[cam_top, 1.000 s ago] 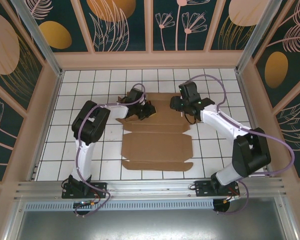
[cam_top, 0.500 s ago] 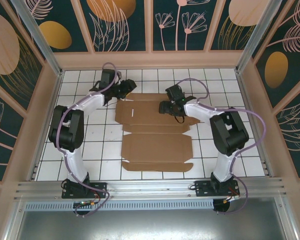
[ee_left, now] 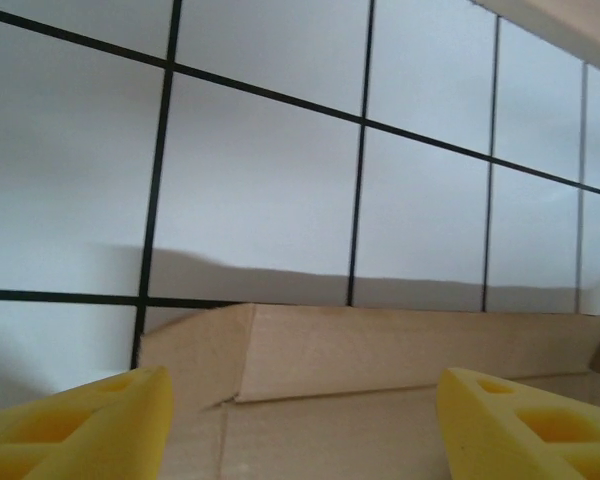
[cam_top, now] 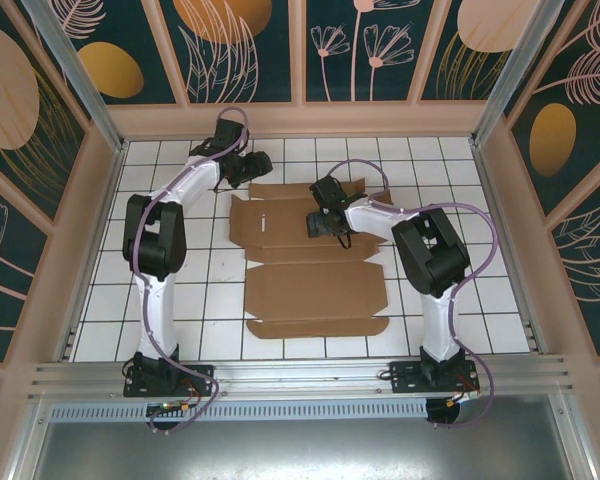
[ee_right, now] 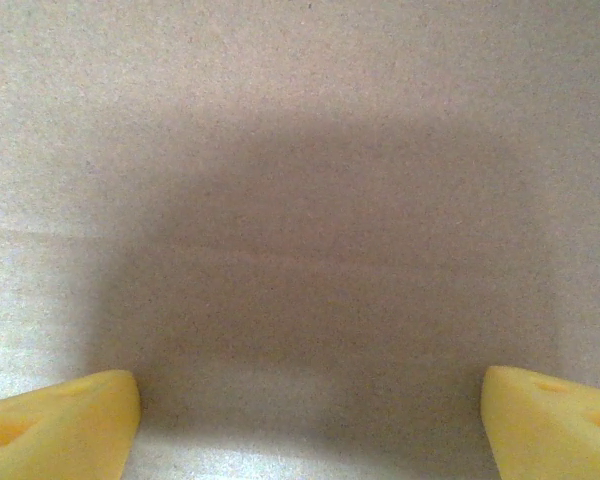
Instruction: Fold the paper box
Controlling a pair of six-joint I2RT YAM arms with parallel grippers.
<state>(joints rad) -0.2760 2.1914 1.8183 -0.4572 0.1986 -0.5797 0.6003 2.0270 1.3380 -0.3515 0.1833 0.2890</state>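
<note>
paper box [cam_top: 315,290] is judged light, stiff, best pinched at a flap edge | left gripper [ee_left: 305,400] is spread, empty | right gripper [ee_right: 310,400] is spread, empty

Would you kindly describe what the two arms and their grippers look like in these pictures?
The left arm and right arm have white links joined by bulky black joints, with a lilac cable looping alongside each. The left gripper and right gripper are black, with yellow wedge-shaped fingers showing moulded recesses.
</note>
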